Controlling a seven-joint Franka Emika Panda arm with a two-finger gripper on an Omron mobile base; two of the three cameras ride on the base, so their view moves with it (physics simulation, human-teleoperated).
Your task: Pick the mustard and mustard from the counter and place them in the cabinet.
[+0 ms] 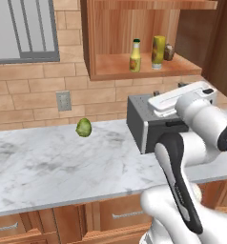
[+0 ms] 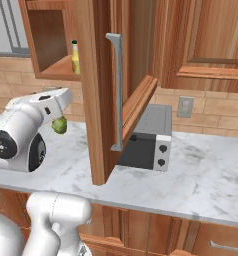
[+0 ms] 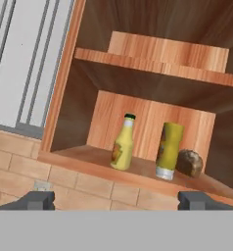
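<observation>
While the hand (image 3: 116, 200) hung wide and empty, both mustard bottles (image 3: 122, 143) (image 3: 168, 149) stood on the cabinet (image 3: 138, 169) floor at twelve o'clock, likely light, stiff, slick plastic, best gripped mid-body.

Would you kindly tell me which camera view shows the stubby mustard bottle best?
The hand view: the stubby bottle stands whole on the cabinet shelf, large and unblocked. The left base view shows it smaller; in the right base view I cannot make it out.

A tan brick wall (image 1: 34, 90) carries a grey outlet plate (image 1: 63, 100) and a grey-framed window (image 1: 22, 31) at upper left. Wooden drawers (image 1: 120, 214) with metal handles sit below, and raised-panel wall cupboards (image 2: 211, 40) hang at right.
</observation>
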